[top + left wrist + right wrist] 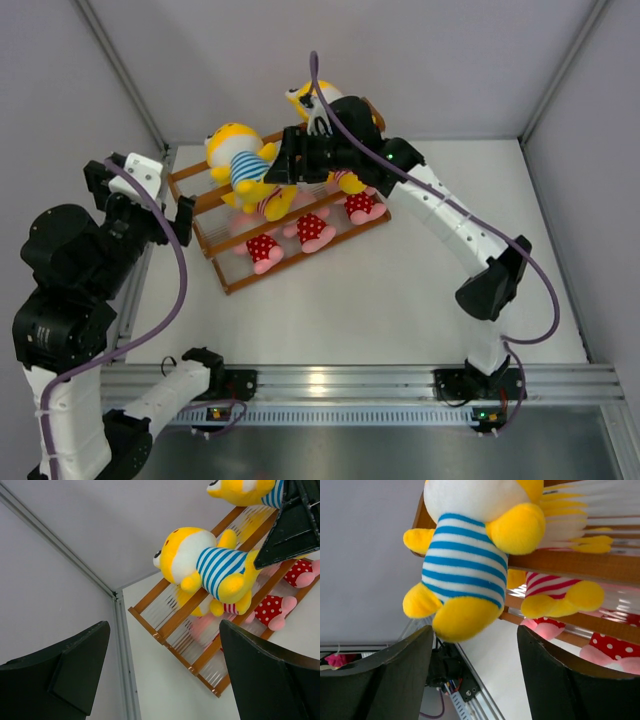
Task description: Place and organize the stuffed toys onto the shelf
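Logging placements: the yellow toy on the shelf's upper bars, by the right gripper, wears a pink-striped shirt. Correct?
No. The right wrist view shows a blue-and-white striped shirt on the yellow toy; it lies on the upper bars of the shelf by the right gripper.

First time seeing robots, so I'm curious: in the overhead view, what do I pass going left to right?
You'd pass the left arm → blue-striped yellow toy → rightmost red-dotted pink toy → right arm's elbow.

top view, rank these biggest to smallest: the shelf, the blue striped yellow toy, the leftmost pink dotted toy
1. shelf
2. yellow toy in blue stripes
3. leftmost pink toy, though rungs hide part of it
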You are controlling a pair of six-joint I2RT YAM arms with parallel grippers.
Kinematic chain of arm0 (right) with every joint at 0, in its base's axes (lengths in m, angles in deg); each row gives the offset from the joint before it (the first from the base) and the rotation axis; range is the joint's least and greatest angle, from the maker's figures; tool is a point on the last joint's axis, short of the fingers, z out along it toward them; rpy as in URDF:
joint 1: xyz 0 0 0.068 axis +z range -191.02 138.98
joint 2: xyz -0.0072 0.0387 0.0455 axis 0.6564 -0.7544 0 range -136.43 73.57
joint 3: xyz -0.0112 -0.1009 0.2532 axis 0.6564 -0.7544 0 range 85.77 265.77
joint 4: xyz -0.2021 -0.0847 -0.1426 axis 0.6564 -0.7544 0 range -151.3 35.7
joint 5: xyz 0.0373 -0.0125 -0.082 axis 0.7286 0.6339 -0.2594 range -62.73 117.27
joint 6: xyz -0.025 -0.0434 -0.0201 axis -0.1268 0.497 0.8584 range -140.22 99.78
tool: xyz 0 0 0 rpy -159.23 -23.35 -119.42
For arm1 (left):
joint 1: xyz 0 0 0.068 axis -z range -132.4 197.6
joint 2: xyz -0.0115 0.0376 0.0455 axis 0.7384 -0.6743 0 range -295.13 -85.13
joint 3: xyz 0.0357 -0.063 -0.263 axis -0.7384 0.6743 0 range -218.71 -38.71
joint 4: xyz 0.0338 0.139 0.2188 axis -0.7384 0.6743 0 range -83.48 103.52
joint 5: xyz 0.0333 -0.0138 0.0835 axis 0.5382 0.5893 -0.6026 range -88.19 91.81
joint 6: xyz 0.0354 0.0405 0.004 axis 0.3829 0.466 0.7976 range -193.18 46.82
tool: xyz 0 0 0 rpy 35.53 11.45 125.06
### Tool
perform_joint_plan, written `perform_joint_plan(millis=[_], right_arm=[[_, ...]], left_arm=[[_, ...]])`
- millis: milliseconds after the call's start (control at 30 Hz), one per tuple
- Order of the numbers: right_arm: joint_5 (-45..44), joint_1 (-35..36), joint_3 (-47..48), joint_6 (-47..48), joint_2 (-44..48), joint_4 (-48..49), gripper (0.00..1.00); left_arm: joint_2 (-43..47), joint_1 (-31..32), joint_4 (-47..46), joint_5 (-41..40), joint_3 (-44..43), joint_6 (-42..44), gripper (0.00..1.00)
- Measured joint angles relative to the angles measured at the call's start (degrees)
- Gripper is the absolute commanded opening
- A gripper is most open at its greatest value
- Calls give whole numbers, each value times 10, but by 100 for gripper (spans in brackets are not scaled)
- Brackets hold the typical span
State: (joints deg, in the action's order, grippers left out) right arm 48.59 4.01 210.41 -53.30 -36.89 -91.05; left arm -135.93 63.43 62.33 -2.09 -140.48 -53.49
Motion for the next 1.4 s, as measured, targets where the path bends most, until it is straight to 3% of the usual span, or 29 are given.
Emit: perform_joint_plan(millis=[133,300,500,733,1000,1133,1400], right_arm=[[-26,10,-57,12,55,5,77],[-81,26,-62,43,106,-1,85],[-166,44,-104,86,192,-6,87],[-223,85,-322,111,372,53,86],[-230,85,-560,88,490,177,81],[-212,86,-633,64,486,236,77],[-196,105,-669,21,372,386,65]], left_arm=[[12,0,-1,-6,35,1,97],[40,0,1,-18,123,10,97],[104,-17,15,-21,221,26,97],[192,-69,19,-19,266,30,97],[236,-135,20,-8,330,17,96],[240,-160,24,12,349,5,96],[241,-181,24,39,357,-5,96]])
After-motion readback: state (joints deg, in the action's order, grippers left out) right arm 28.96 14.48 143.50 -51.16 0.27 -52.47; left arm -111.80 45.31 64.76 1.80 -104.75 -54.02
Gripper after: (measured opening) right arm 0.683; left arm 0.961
